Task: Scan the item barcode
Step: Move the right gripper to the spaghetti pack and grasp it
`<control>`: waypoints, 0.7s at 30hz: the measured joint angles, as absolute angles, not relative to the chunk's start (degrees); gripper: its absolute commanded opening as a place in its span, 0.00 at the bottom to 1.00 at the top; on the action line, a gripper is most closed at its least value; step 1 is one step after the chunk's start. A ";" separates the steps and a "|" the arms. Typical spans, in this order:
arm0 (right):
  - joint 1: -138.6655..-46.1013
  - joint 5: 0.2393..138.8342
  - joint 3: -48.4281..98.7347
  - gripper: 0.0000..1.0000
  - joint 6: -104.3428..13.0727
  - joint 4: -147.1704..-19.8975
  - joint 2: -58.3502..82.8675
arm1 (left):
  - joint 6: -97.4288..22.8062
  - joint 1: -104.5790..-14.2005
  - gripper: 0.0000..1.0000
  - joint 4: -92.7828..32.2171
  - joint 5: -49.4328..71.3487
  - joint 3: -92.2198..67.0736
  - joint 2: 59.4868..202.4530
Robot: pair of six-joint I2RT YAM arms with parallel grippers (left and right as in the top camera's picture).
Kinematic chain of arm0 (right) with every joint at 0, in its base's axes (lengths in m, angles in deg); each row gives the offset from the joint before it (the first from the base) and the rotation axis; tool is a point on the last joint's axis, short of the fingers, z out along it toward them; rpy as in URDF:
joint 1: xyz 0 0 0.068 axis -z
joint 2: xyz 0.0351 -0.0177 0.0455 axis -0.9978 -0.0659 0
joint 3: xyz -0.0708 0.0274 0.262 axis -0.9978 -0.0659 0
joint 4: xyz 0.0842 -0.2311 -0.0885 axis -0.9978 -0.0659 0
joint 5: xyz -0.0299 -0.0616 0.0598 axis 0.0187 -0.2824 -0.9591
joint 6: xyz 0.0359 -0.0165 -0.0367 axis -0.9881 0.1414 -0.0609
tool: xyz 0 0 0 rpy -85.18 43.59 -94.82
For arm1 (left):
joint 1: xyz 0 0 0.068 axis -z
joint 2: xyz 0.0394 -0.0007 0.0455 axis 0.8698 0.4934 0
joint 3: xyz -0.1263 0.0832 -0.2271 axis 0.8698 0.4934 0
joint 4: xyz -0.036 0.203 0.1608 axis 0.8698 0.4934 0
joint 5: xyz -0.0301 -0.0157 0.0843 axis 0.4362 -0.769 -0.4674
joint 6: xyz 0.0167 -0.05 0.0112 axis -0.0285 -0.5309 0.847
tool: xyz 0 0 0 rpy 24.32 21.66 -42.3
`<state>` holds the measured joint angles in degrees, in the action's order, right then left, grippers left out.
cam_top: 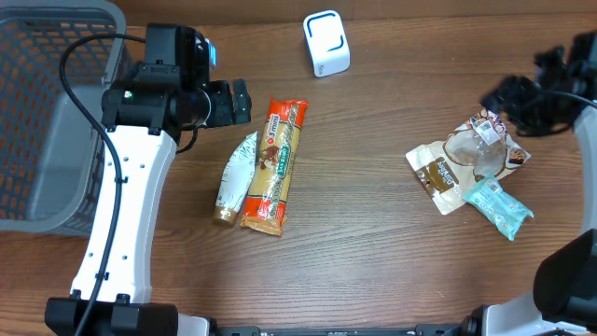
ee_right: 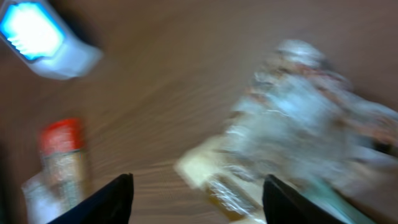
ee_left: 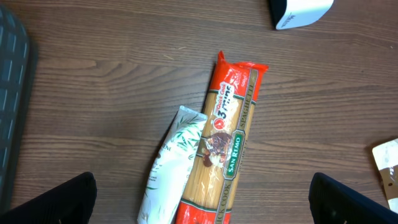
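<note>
Pick-up stage: nothing is held. Your left gripper (cam_top: 229, 101), jaws wide, hangs by the top end of the spaghetti packet (cam_top: 272, 166), which touches a white pouch (cam_top: 233, 177). Your right gripper (cam_top: 511, 101), jaws apart and empty, hovers at the clear snack bag (cam_top: 476, 149). The next move likely calls for gripping one packet and turning its barcode to the scanner (cam_top: 326, 43). Bare table lies between them; the basket (cam_top: 37, 93) hems your left.

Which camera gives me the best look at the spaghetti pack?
Left wrist: the spaghetti pack sits close and central, label sharp and readable, though its lower end is cut off. Overhead shows the whole pack but small. Right wrist is motion-blurred, with only a red-topped smear at lower left.
</note>
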<state>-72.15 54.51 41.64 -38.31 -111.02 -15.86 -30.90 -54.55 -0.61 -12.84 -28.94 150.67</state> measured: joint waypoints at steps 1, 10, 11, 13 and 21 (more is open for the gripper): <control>-73.71 50.90 41.60 0.88 -38.58 -108.68 -15.86 | -30.90 -54.55 1.00 -0.61 -12.87 -28.94 150.67; -96.02 37.79 38.96 1.00 -44.61 -87.02 -19.44 | -30.90 -54.55 1.00 -0.59 -12.84 -28.94 150.67; -98.75 38.18 38.82 1.00 -46.40 -85.84 -21.19 | -30.90 -54.55 1.00 -0.59 -12.84 -28.94 150.67; -103.21 39.63 38.45 1.00 -49.35 -84.29 -24.65 | -30.90 -54.55 1.00 -0.61 -12.84 -28.94 150.67; -114.05 48.96 37.05 0.82 -62.12 -80.14 -35.82 | -30.90 -54.55 1.00 -0.59 -12.84 -28.94 150.67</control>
<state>-114.05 48.96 37.05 -62.12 -80.14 -35.82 -30.90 -54.55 -0.59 -12.84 -28.94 150.67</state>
